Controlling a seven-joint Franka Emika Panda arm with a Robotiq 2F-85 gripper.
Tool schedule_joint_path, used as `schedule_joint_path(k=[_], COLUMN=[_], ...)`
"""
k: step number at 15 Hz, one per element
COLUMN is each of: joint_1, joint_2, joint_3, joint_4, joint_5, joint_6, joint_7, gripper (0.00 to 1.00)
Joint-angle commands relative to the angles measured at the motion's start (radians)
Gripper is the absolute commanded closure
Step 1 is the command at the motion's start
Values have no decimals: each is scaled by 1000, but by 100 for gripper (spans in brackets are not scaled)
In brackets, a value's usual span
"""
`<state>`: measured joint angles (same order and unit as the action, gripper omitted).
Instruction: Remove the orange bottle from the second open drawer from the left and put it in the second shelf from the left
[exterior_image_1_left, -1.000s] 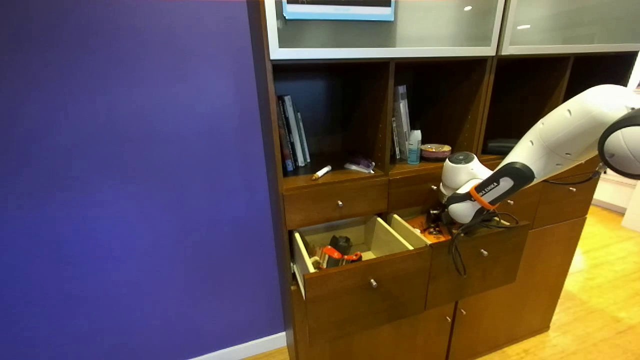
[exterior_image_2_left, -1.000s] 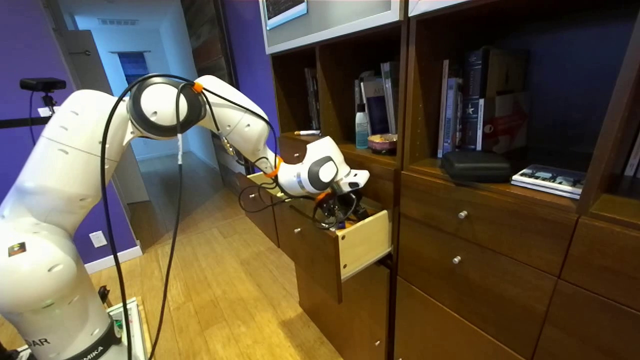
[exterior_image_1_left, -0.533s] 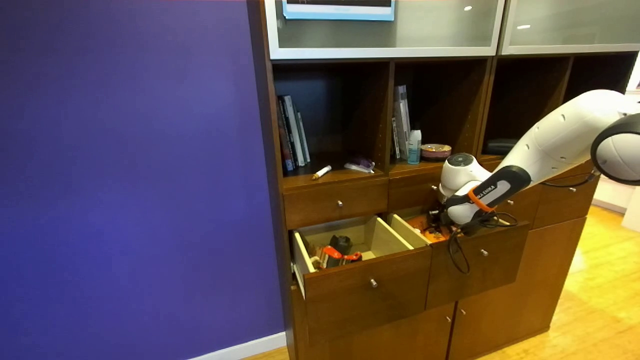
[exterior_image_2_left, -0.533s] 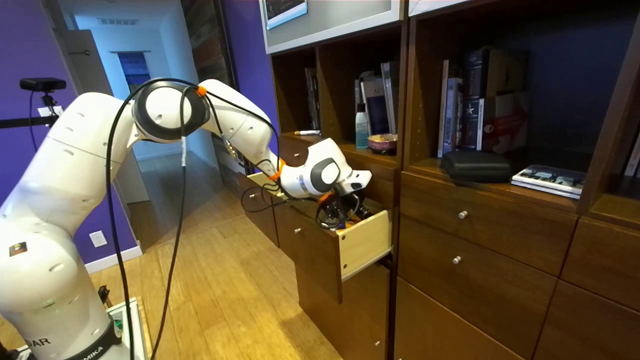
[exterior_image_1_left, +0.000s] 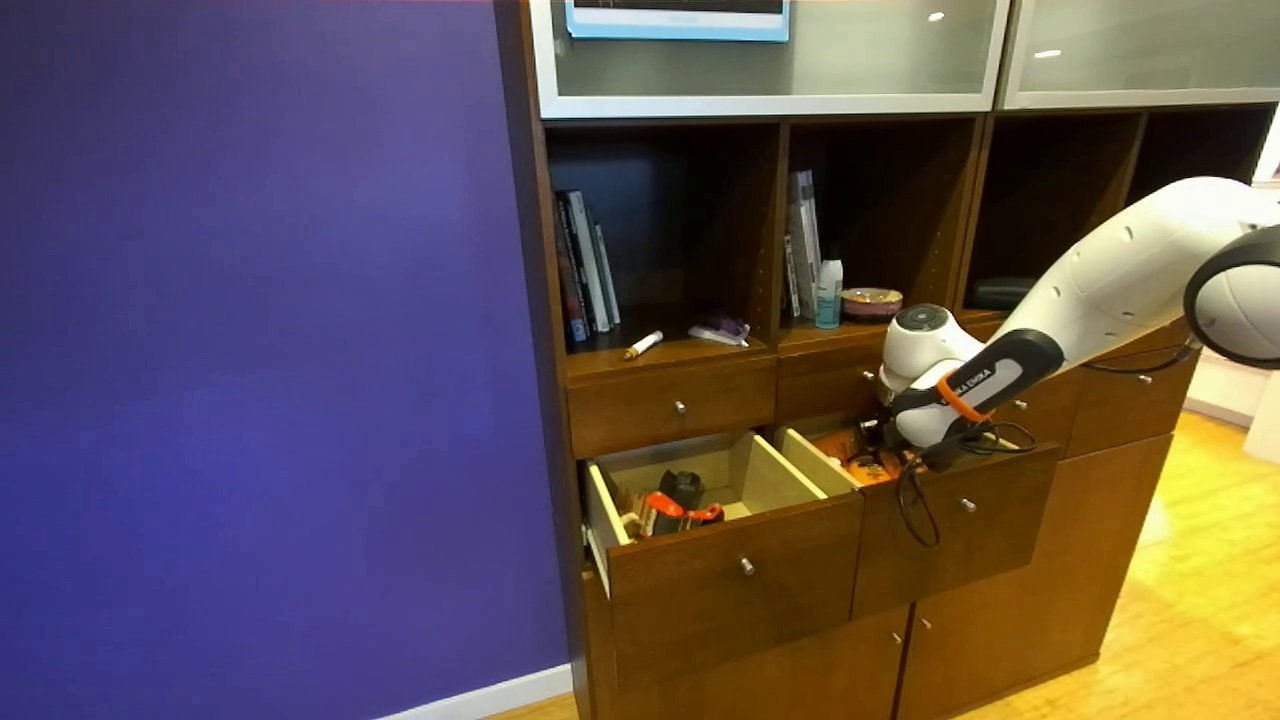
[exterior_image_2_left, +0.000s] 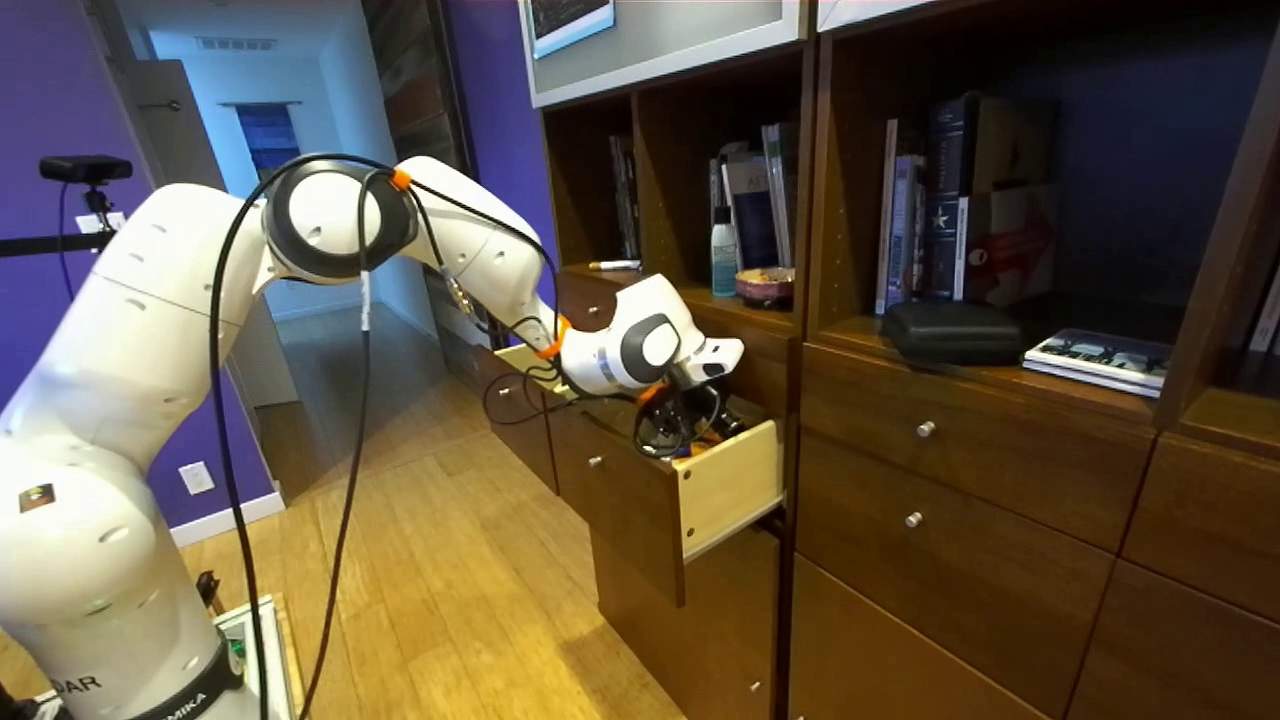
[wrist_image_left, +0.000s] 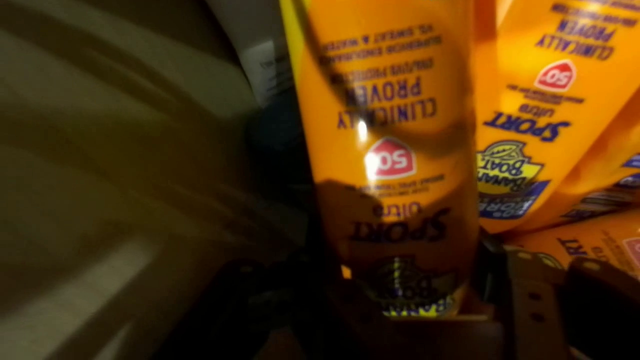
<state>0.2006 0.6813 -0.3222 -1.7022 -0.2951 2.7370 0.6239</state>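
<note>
Down in the second drawer, end effector seemingly around orange bottle.

Compared with one second ago, I have lowered the arm's elbow slightly and brought it nearer the second open drawer. The gripper has shifted slightly inside the drawer. The cable loop before the drawer has widened.

Orange bottle, print upside down in wrist view: I read SPORT Ultra, 50, CLINICALLY PROVEN, SWEAT & WATER. Neighbouring orange bottle: SPORT Ultra, 50, CLINICALLY PROVEN, BANANA BOAT, partly covered. My arm, both exterior views: EMIKA.
</note>
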Motion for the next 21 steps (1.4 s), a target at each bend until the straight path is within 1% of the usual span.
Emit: schedule_joint_path(k=[1, 7, 14, 17, 21], joint_1=[-21, -93, -168, -186, -190], joint_2=[-85, -200, -281, -307, -348], joint_3=[43, 162, 274, 304, 302], joint_4=[-83, -184, -250, -274, -296], joint_5=[22, 47, 50, 45, 25], joint_6=[31, 15, -37, -70, -110], joint_7=[-106, -377, -665, -765, -833], gripper=[61, 61, 61, 61, 61])
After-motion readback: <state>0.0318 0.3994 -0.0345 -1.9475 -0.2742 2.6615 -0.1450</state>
